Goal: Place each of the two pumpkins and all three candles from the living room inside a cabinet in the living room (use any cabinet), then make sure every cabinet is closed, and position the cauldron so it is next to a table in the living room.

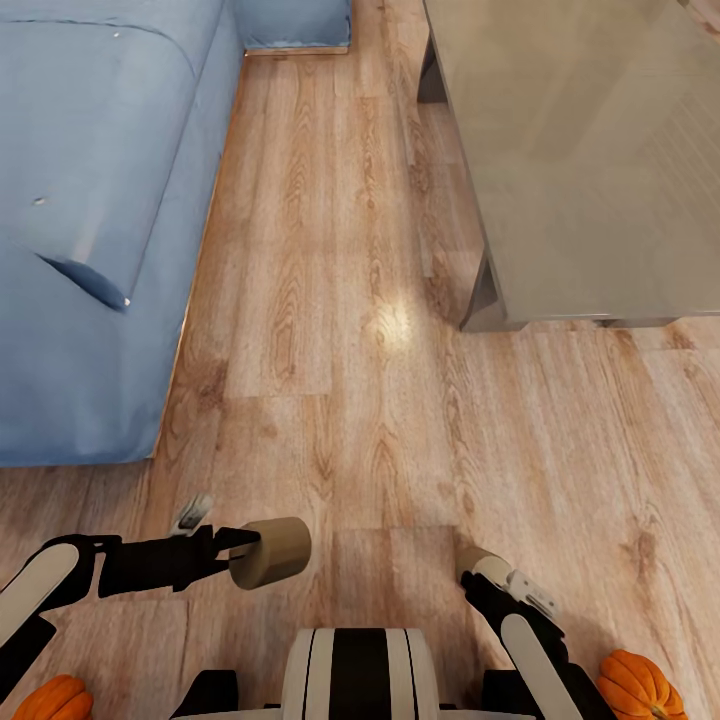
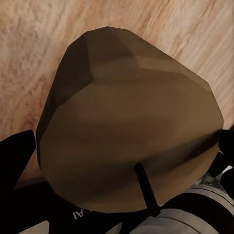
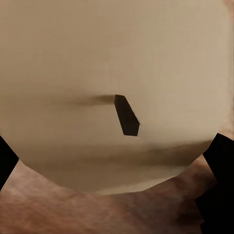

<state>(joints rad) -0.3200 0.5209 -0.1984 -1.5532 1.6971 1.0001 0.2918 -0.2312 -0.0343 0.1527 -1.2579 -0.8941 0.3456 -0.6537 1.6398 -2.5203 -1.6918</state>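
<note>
I am driving over the wood floor [image 1: 340, 400] with a candle in each claw. My left claw [image 1: 240, 550] is pinching one candle [image 1: 272, 551] by its sides, and in the left wrist view that candle [image 2: 129, 124] sits snug between the dark fingers [image 2: 17, 156], wick toward the camera. My right claw [image 1: 478, 572] holds the other candle [image 1: 476, 560]; I see little of it from the head, but up close the candle [image 3: 112, 73] looks gripped, though I can't be fully sure how tight. Two pumpkins sit on the floor near my base, one by my left side [image 1: 55, 698] and one by my right [image 1: 640, 685]. Ahead are the blue sofa [image 1: 90, 230] on my left and a pale grey desk [image 1: 600, 150] on my right, with a floor lane between them. I think the risks are bumping the desk leg [image 1: 487, 300] with my right arm, or rolling into a pumpkin when I turn. A bump could shake a candle loose and send it rolling under the sofa.
</note>
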